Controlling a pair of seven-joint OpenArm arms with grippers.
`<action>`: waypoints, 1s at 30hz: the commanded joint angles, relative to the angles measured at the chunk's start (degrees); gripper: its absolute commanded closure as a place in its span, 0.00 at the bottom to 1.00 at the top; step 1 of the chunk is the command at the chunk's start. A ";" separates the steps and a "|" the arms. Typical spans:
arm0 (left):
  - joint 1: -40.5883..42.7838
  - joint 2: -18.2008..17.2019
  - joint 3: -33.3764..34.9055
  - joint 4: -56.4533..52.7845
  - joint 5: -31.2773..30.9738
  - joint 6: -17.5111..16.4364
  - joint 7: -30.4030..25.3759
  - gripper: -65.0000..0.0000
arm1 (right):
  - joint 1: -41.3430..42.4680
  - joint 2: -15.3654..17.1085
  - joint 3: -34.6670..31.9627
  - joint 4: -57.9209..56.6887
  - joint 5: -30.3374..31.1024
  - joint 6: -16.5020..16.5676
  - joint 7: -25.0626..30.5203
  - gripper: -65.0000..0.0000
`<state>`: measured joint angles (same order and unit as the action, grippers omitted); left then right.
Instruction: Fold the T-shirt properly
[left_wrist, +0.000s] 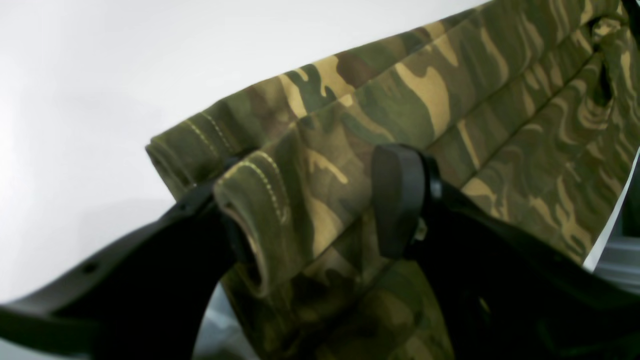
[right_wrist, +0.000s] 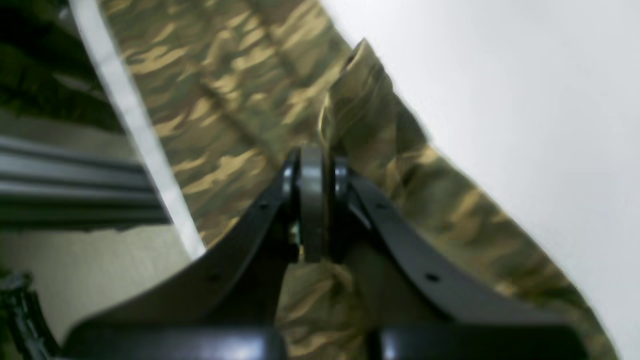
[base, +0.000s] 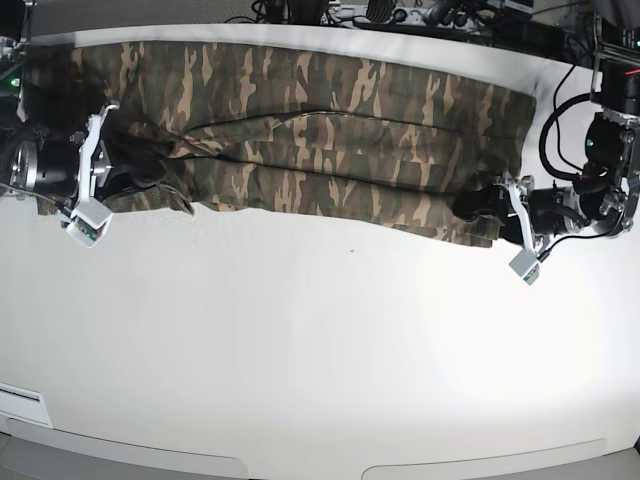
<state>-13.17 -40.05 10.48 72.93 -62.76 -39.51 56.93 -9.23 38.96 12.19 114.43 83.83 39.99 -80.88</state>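
The camouflage T-shirt (base: 320, 130) lies stretched in a long folded band across the far part of the white table (base: 320, 350). In the base view my left gripper (base: 478, 207) is at the band's right end. In the left wrist view, the left gripper (left_wrist: 307, 200) stands open with a rolled hem fold of the T-shirt (left_wrist: 450, 90) between its fingers. My right gripper (base: 128, 183) is at the band's left end. Seen from the right wrist, the right gripper (right_wrist: 314, 165) has its pads pressed together on a raised ridge of the T-shirt (right_wrist: 225, 75).
Cables and equipment (base: 400, 15) line the table's far edge. In the right wrist view the table's edge (right_wrist: 130, 110) shows as a white strip, with dark rails beyond it. A white label (base: 20, 405) sits at the front left corner.
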 joint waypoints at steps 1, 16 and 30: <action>-0.55 -0.92 -0.09 0.15 1.22 0.35 1.51 0.45 | -0.55 1.20 0.63 1.64 1.17 0.01 0.88 1.00; -2.80 -0.94 -0.11 0.15 1.25 0.35 1.36 0.45 | -12.09 3.04 0.61 2.93 -1.27 0.01 0.88 1.00; -6.93 -1.18 -0.22 0.15 1.22 0.59 3.10 0.45 | -16.00 3.69 0.61 2.82 -22.49 0.01 2.71 1.00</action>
<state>-18.63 -40.07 10.81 72.60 -60.69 -39.05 60.53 -25.54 41.76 12.21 116.62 60.25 39.94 -78.63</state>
